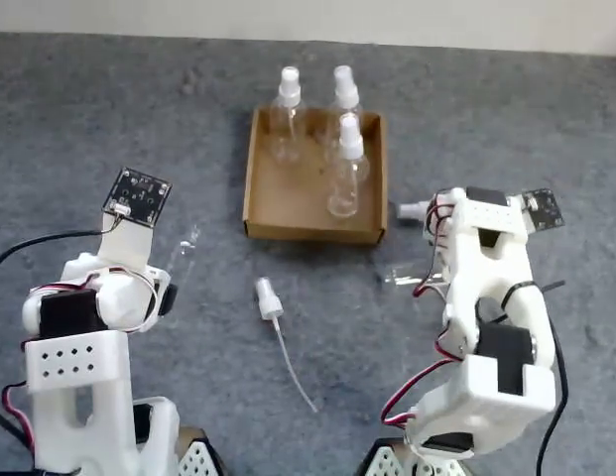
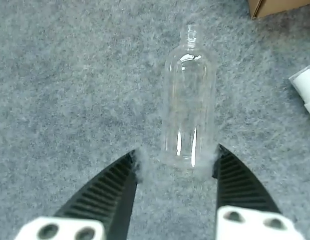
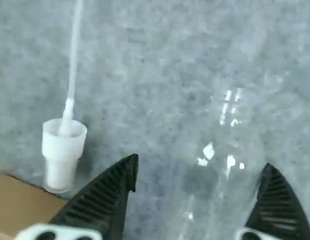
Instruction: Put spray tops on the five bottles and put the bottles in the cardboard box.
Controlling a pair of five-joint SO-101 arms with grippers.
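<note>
The left tool (image 2: pixel 175 155) is half open and grips nothing yet. Its two fingers straddle the base of a bare bottle (image 2: pixel 188 100), which lies on the grey worktop (image 2: pixel 70 75) with its neck pointing away from the tool. For a good grip, close squarely and gently on the lower body, since the clear, round plastic looks likely to roll or slip. The right tool (image 3: pixel 199 165) is wide open and empty, with a second bottle (image 3: pixel 222 170) between its fingers and a spray top (image 3: pixel 62 152) just outside one finger. Three capped bottles (image 1: pixel 349 164) sit in the cardboard box (image 1: pixel 312 234).
</note>
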